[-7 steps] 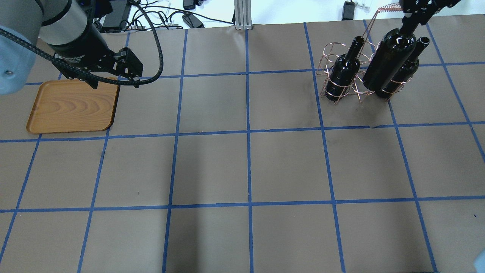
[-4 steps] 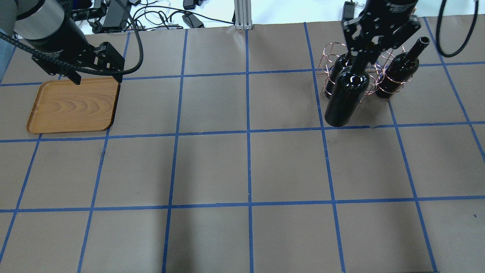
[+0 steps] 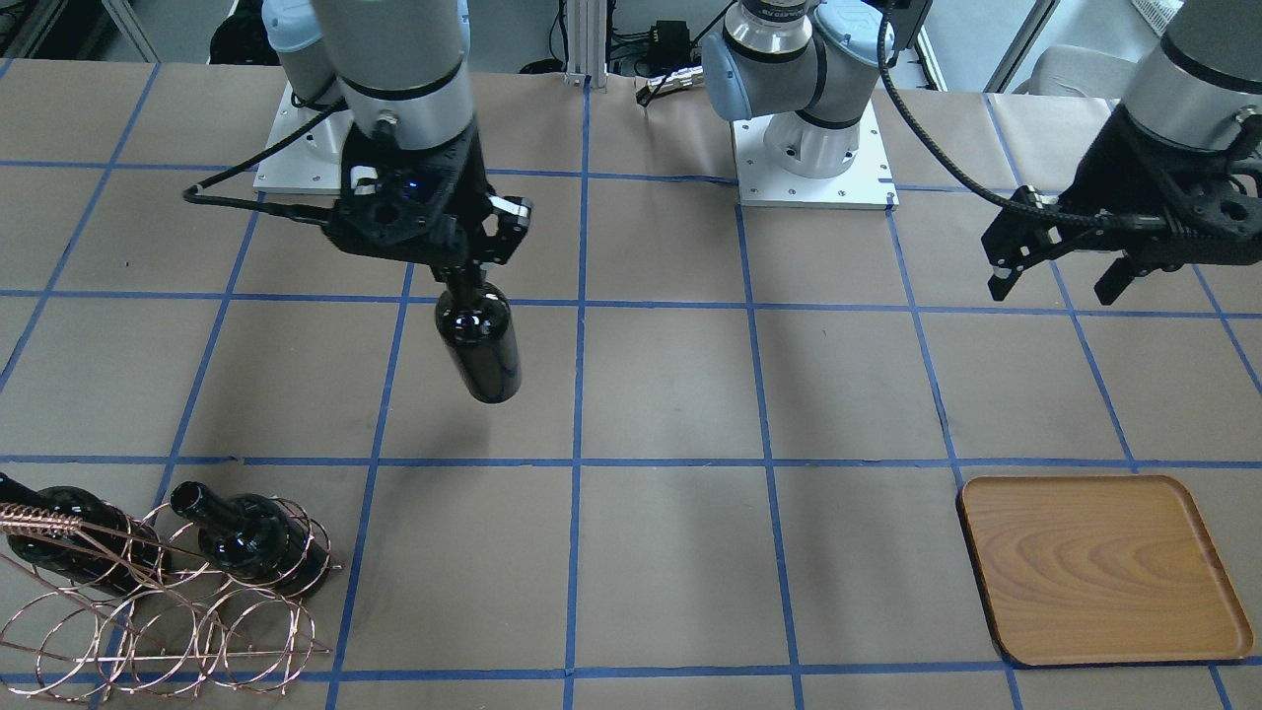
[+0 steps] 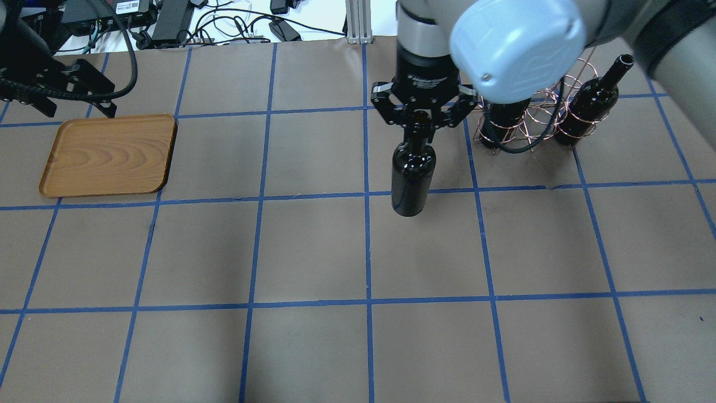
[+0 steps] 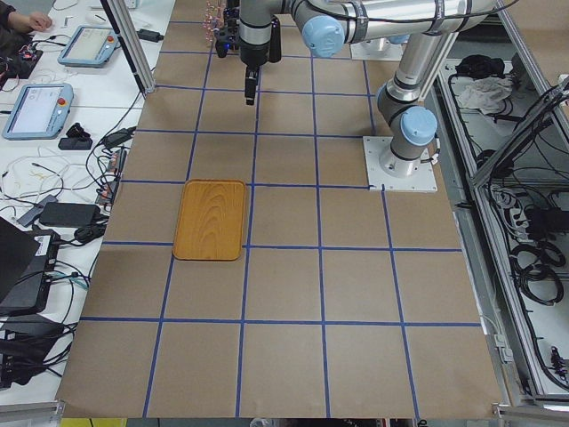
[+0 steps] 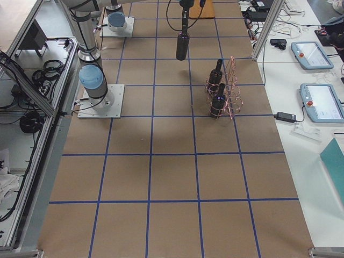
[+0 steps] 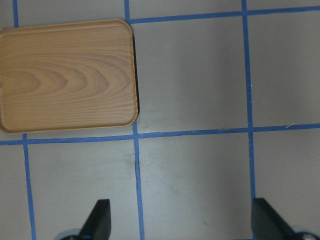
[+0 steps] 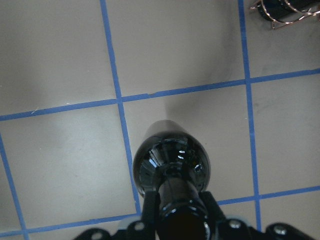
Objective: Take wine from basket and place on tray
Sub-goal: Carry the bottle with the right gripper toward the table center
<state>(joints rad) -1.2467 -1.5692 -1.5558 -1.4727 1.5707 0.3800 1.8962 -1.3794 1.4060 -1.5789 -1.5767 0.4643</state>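
Glossy black glass, the wine [image 4: 413,184] hangs by its neck from the clamped right hand [image 4: 418,124], heavy, slick and breakable I'd reckon, while the left hand [image 3: 1051,288] gapes open.

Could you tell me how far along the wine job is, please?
One wine bottle is out of the basket, where two other bottles sit. The right gripper holds it by the neck above mid-table. Left to do: carry it to the bare tray, near the open left gripper.
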